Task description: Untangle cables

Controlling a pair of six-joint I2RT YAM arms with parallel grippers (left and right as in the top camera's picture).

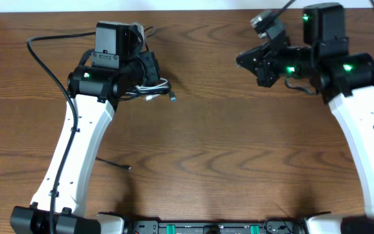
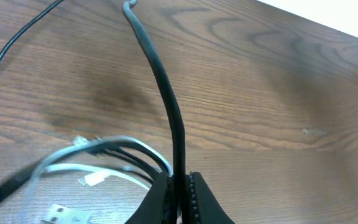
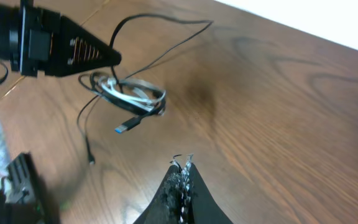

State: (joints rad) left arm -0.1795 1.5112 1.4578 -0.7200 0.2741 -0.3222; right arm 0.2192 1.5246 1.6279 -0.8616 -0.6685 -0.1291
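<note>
The limp black cable (image 2: 166, 93) is clamped, sensibly close to the white cable (image 2: 67, 167), by the left end effector (image 2: 180, 182); the right end effector (image 3: 182, 173) is shut.

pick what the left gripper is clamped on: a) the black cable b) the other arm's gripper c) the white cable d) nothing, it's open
a: in the left wrist view the black cable runs straight down into the shut left gripper, while the white cable only loops beside it.
</note>
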